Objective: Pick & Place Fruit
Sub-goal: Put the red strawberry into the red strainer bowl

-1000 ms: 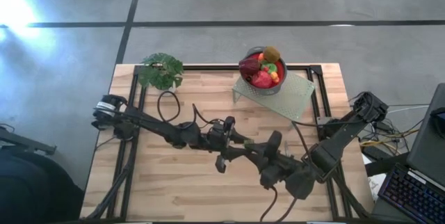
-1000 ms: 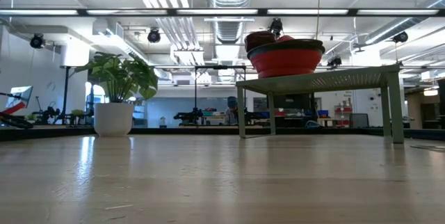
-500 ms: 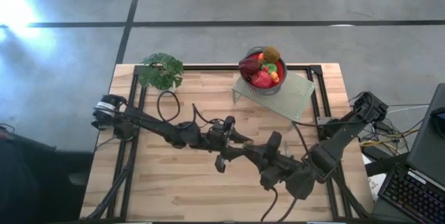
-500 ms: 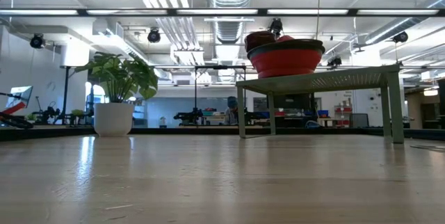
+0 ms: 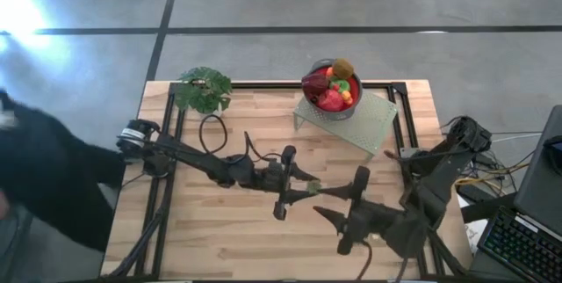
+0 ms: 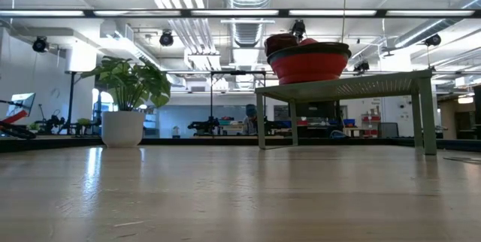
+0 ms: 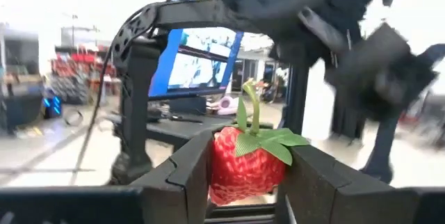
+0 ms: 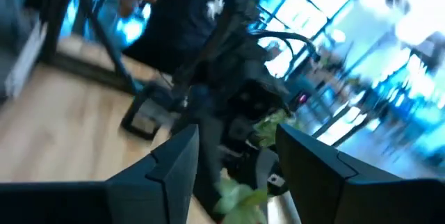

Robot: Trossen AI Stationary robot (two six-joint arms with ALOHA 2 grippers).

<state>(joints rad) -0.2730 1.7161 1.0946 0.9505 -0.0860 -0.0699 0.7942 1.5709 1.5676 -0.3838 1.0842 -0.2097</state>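
Left gripper [image 7: 247,182], above mid-table, clamps a strawberry [image 7: 245,163]; right gripper [image 5: 323,214], fingers apart and apparently empty, is still close to its leaves, suggesting a handover in progress.

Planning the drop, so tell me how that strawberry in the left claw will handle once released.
The strawberry is small, so probably light. Its rounded, tapered body will likely roll or tip onto its side. The left claw pinches it without visible denting, suggesting it is fairly firm.

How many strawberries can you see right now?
1: a strawberry pinched in the left gripper above the table's middle. Others may lie hidden among the fruit heaped in the bowl on the rack.
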